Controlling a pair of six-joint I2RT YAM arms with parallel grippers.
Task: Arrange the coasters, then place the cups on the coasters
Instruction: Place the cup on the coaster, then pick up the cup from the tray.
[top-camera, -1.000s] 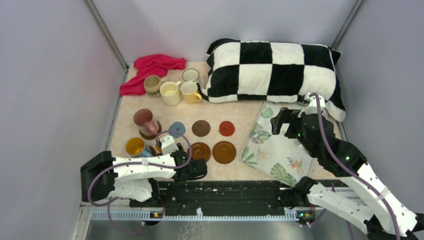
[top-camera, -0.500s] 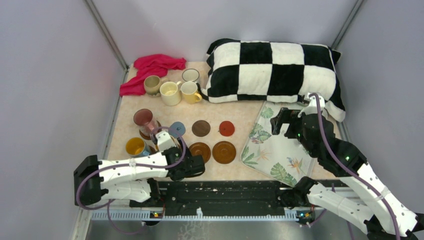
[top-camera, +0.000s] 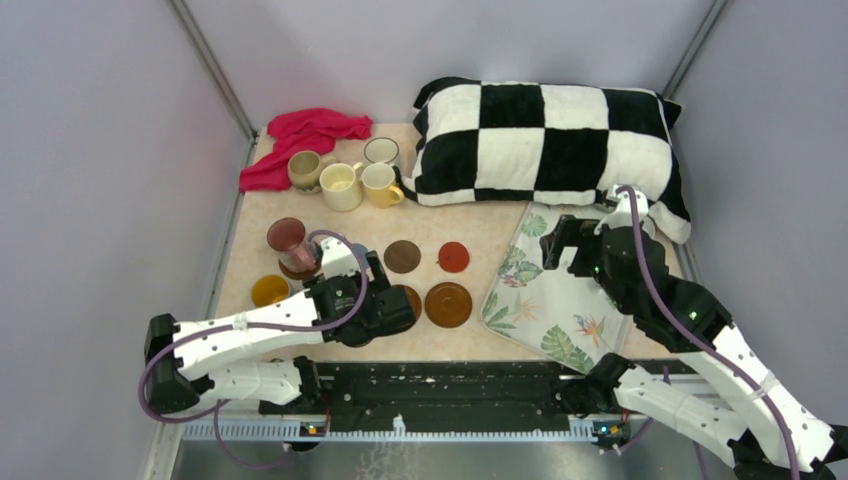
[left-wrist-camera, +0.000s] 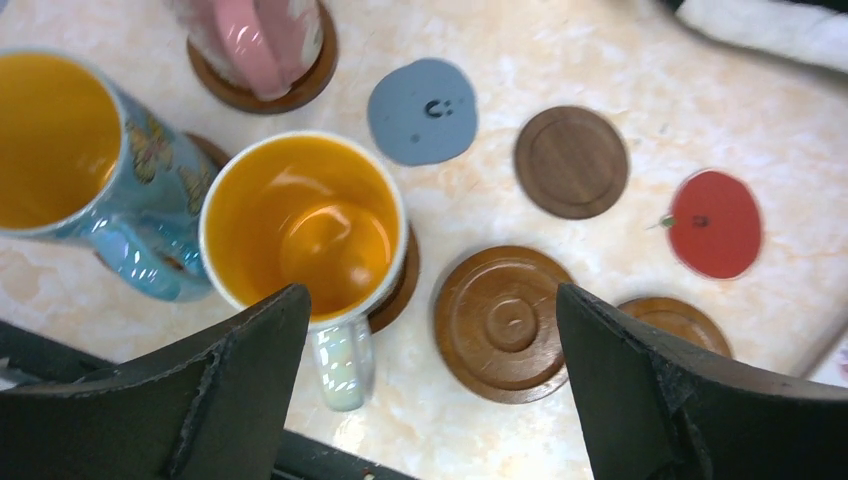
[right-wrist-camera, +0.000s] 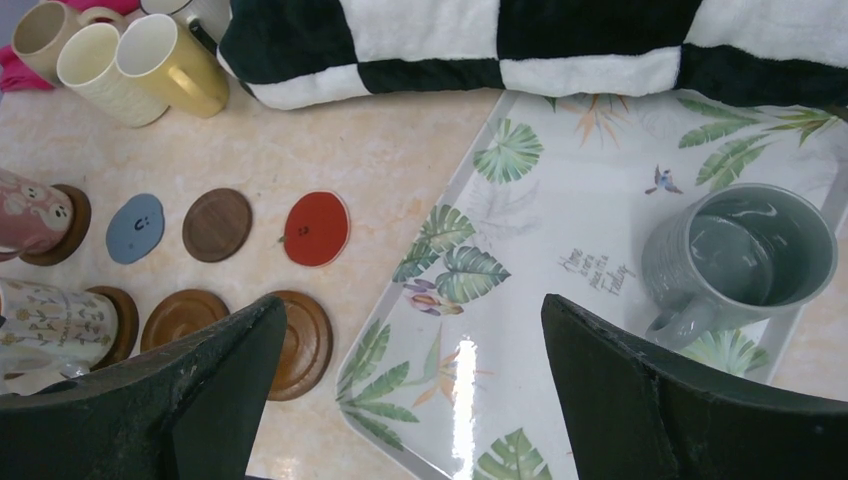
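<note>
Swung inward, the left gripper (left-wrist-camera: 430, 300) stands released, jaws wide, over the orange-lined ceramic mug (left-wrist-camera: 305, 225) seated on its round brown coaster (left-wrist-camera: 408, 270). Next, likely: a fresh cup for the ridged wooden coaster (left-wrist-camera: 510, 322) beside it. Right gripper (right-wrist-camera: 412, 300) hangs open above the grey ceramic mug (right-wrist-camera: 740, 255).

Black-white checkered pillow (top-camera: 545, 140) along back; pink cloth (top-camera: 305, 135) bunched in back-left corner; leaf-print tray (top-camera: 545, 300) right, edge against pillow.

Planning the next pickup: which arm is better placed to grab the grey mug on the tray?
Right. The right claw, open, hangs over the tray near the grey mug; the left claw is far off, above the coasters.
</note>
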